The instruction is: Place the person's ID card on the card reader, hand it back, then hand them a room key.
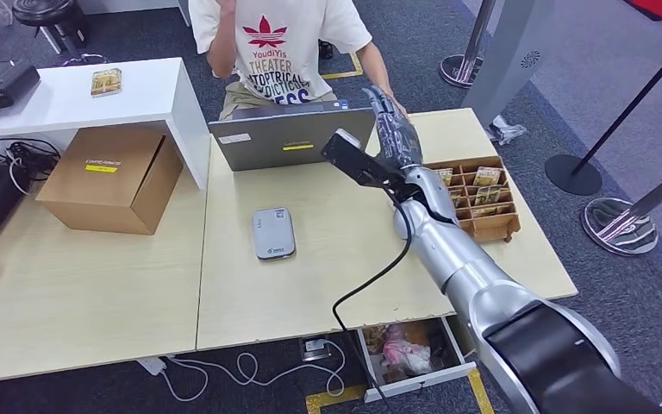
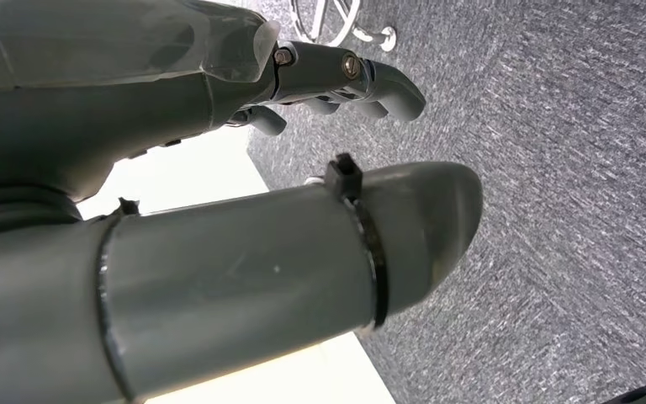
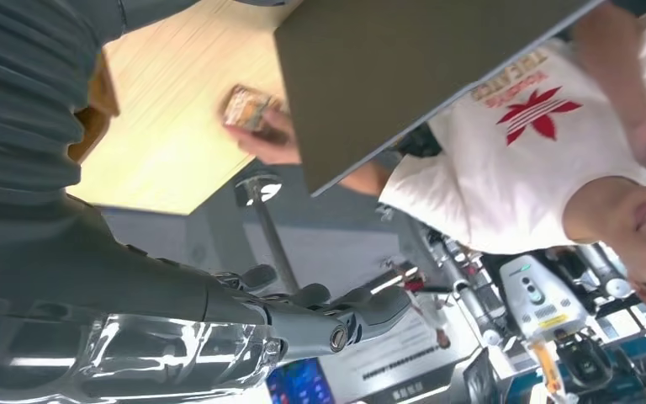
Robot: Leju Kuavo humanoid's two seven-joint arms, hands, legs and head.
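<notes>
ID card (image 3: 248, 108) sits pinched in the person's hand (image 3: 273, 139) at the desk's (image 1: 310, 285) far edge. It looks thin, stiff, light and slippery, so its free edge seems the best hold. The right robot hand (image 1: 394, 129) reaches nearby, fingers spread, empty.

Printed on the person's white T-shirt (image 1: 267, 39), top centre of the head view: "YoudiYis", "THEATER", then partly hidden lines. Yellow labels on the cardboard box (image 1: 108, 177) and the laptop lid (image 1: 289, 138), too small to read.

Hidden behind the raised arm
The right hand (image 1: 394, 129) covers the person's hand (image 3: 265, 139); their card (image 3: 246, 108) is too blurred to read.
</notes>
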